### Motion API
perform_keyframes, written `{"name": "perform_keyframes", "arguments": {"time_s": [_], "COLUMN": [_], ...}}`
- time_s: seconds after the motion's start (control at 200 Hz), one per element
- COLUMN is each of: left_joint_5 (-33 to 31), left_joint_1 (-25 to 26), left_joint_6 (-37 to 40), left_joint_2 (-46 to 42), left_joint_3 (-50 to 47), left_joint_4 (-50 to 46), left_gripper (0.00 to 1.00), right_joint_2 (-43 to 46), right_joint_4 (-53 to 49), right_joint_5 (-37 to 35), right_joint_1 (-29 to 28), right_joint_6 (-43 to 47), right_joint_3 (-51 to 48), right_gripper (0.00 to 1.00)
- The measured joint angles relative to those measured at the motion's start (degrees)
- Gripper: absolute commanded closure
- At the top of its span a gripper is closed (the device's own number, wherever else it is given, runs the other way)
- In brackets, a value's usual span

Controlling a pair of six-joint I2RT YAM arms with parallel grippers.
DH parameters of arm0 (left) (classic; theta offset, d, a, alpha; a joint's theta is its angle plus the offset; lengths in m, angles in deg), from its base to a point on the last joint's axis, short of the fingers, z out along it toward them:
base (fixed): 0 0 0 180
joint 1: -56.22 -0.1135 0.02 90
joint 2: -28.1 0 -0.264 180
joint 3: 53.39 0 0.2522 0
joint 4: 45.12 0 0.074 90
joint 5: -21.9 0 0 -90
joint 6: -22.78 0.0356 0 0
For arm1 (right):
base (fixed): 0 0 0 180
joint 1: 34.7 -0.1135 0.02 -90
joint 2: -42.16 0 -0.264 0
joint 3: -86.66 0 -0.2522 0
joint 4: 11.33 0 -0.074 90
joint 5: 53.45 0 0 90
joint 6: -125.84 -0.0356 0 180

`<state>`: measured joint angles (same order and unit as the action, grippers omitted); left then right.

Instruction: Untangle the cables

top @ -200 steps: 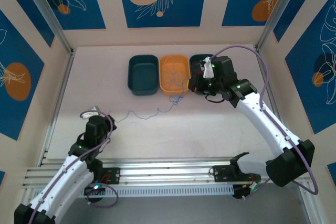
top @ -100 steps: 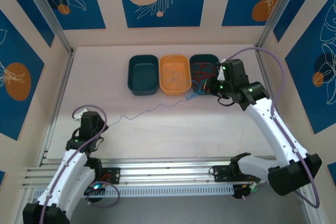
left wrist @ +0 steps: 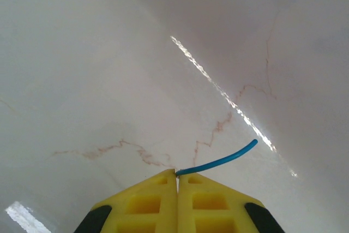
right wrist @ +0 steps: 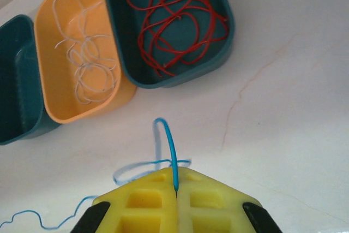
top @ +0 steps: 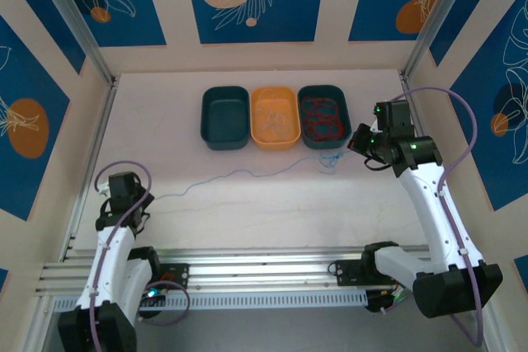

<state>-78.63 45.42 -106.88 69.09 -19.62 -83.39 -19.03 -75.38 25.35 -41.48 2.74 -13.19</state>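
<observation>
Blue cable (top: pixel 247 173) lies strung across the bench, long axis left to right — one end pinched in your left end effector (left wrist: pixel 177 179), the other in the right end effector (right wrist: pixel 176 185), both clamped fully shut on it. The empty teal bin (top: pixel 225 117) sits beyond its middle.

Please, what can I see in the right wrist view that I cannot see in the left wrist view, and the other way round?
Right wrist view, not left: the red cables in a teal bin, the white cables in the orange bin, an empty teal bin beside it, and a loop in the blue cable on the table. Left wrist view, not right: a bright streak of glare on the table. Both: yellow jaws shut on the blue cable, the right gripper and the left gripper, above the pale veined table.
</observation>
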Motion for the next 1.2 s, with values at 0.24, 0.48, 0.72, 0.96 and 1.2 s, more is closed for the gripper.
{"name": "perform_keyframes", "arguments": {"time_s": [0.24, 0.48, 0.72, 0.96, 1.2], "left_joint_5": [2.4, 3.3, 3.5, 3.5, 3.5], "left_joint_1": [-3.9, -5.1, -6.7, -7.5, -7.7], "left_joint_6": [2.2, 2.7, 2.7, 2.5, 2.3], "left_joint_2": [0.0, 0.0, 0.1, 1.9, 2.9], "left_joint_3": [0.3, 0.4, 0.4, 1.1, 1.5], "left_joint_4": [0.0, 0.0, 0.1, 1.7, 3.1], "left_gripper": [1.0, 1.0, 1.0, 1.0, 1.0], "right_joint_2": [1.8, 2.2, 2.3, 0.1, -3.1], "right_joint_4": [-0.1, -0.9, -1.9, -0.8, 2.2], "right_joint_5": [0.9, -0.4, -2.1, -1.1, 1.8], "right_joint_1": [3.4, 6.6, 12.9, 20.2, 23.9], "right_joint_6": [-0.2, 0.2, 1.1, 2.8, 4.2], "right_joint_3": [-1.6, -1.6, -1.8, -4.6, -5.4], "right_gripper": [1.0, 1.0, 1.0, 1.0, 1.0]}}
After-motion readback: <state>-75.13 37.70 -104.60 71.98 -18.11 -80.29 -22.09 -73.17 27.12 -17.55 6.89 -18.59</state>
